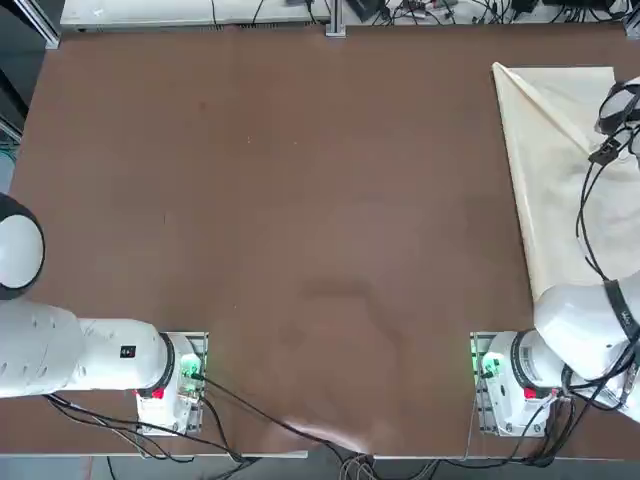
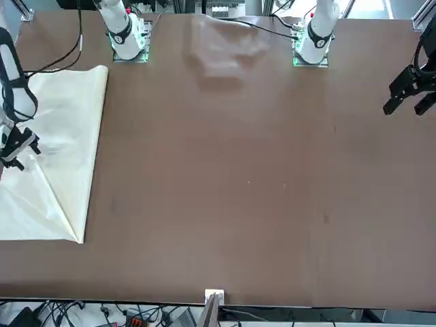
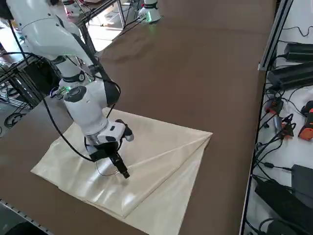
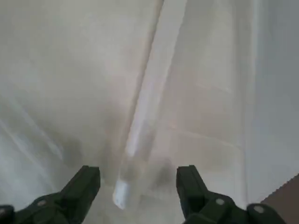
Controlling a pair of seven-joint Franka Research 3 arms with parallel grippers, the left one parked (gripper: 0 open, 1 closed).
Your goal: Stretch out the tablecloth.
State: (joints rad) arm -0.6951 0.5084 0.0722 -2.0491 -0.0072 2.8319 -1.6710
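The right hand hangs over the tablecloth, its two fingers apart with nothing between them. The cloth lies beneath it toward the far right corner of the worktop, its folded layer's edge slanting across.

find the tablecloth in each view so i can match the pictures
top view: the tablecloth lies at the right edge, partly under the right arm
front view: at the left edge
right side view: left of centre and low, beneath the right gripper
right wrist view: fills most of the picture behind the open fingers
shared landmark: the brown tabletop, showing beside the cloth in all four
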